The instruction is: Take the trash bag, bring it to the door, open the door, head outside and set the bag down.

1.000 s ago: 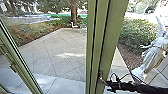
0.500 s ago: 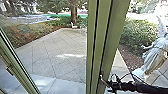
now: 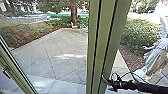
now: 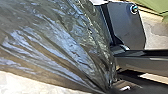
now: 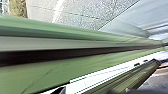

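A paved yard (image 3: 57,55) lies ahead. A green door frame (image 3: 106,37) stands before it. The bag (image 4: 50,45) gathers into the left gripper (image 4: 110,87), closed on it, likely leaving the right arm (image 3: 147,86) free for the door frame. The right gripper (image 3: 105,79) is at that frame's edge, perhaps to push or steady it; whether open or closed, one cannot tell.

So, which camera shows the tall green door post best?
The head view: the tall green door post runs top to bottom. Right wrist view: a close-up stretch of it. Left wrist view: a green patch, possibly it.
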